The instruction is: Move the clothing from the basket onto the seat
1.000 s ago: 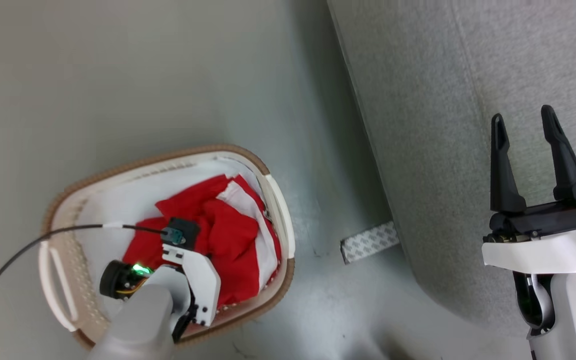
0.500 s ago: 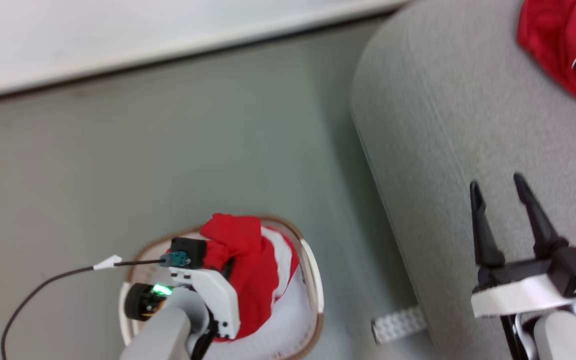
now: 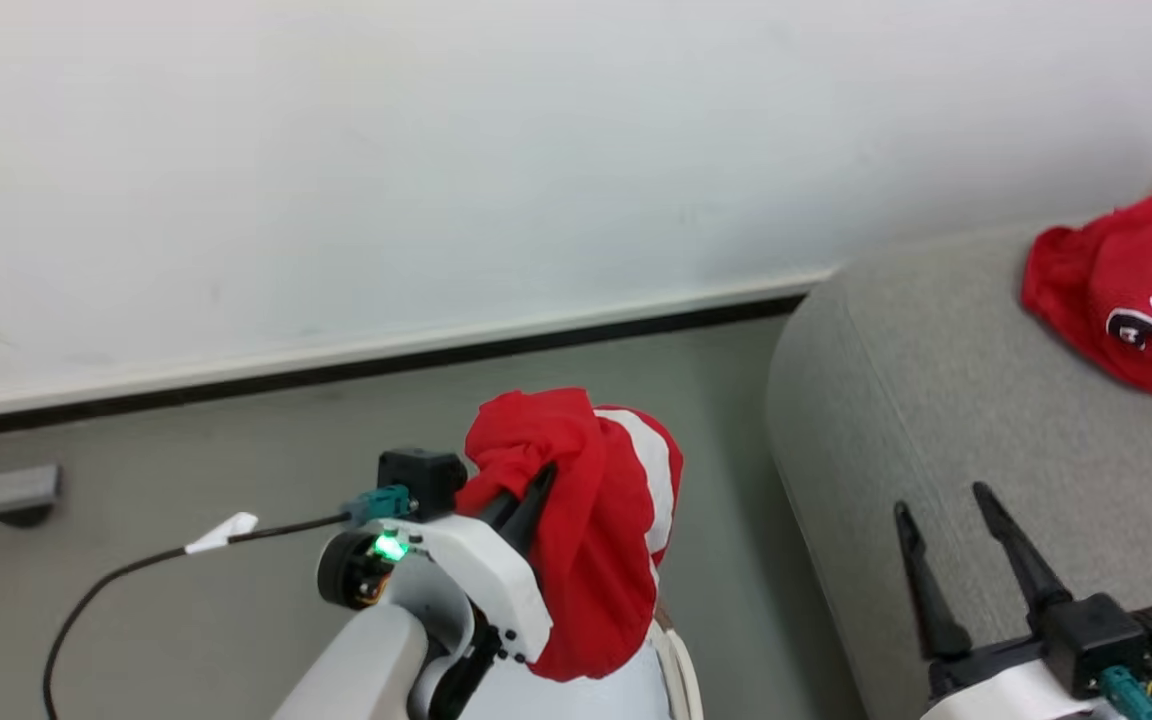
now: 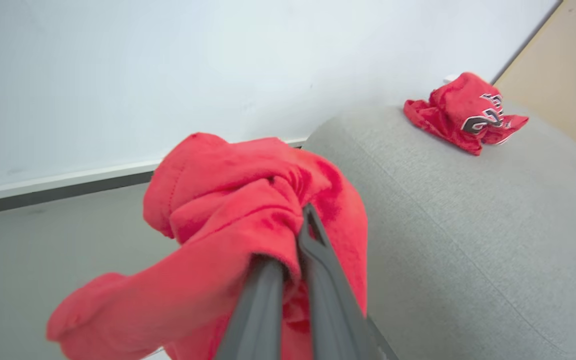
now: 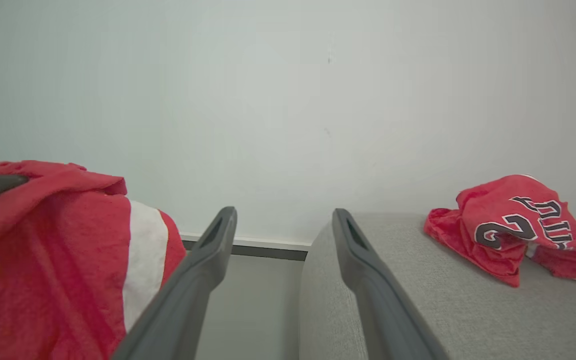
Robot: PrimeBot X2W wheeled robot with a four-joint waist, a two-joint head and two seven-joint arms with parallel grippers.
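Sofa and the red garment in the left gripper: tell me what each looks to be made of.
Sofa: woven upholstery fabric, light grey and matte; a fine weave grain shows. Red garment: soft, limp cloth, matte and slightly fuzzy up close; it bunches and drapes in folds. Probably a synthetic sports knit, though the fibre cannot be told.

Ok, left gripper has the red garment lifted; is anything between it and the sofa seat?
Nothing visible blocks it. The left gripper is shut on the red garment beside the sofa, with bare floor between. The jersey lies at the sofa's far end; the open right gripper hovers over its near part.
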